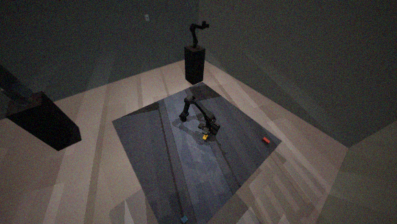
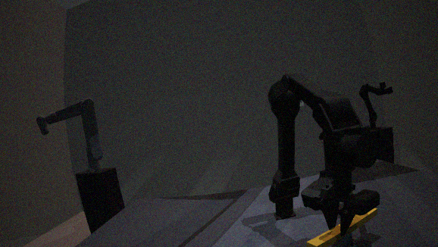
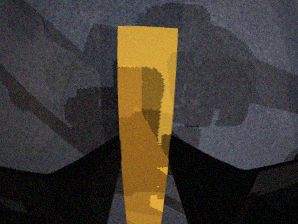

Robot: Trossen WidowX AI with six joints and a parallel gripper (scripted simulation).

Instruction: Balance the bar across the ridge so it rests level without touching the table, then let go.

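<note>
A long yellow bar sits between my fingers. My gripper is shut on the yellow bar near its middle and points down at the dark table. In the exterior view the bar lies flat on the table, not yet lifted. In the wrist view the bar runs straight away from me between the two dark fingers. I see no ridge under the bar in any view.
A small red block lies near the table's right edge. A small blue block lies at the table's front corner. A dark pedestal bearing another arm stands behind the table. A dark box is at the left.
</note>
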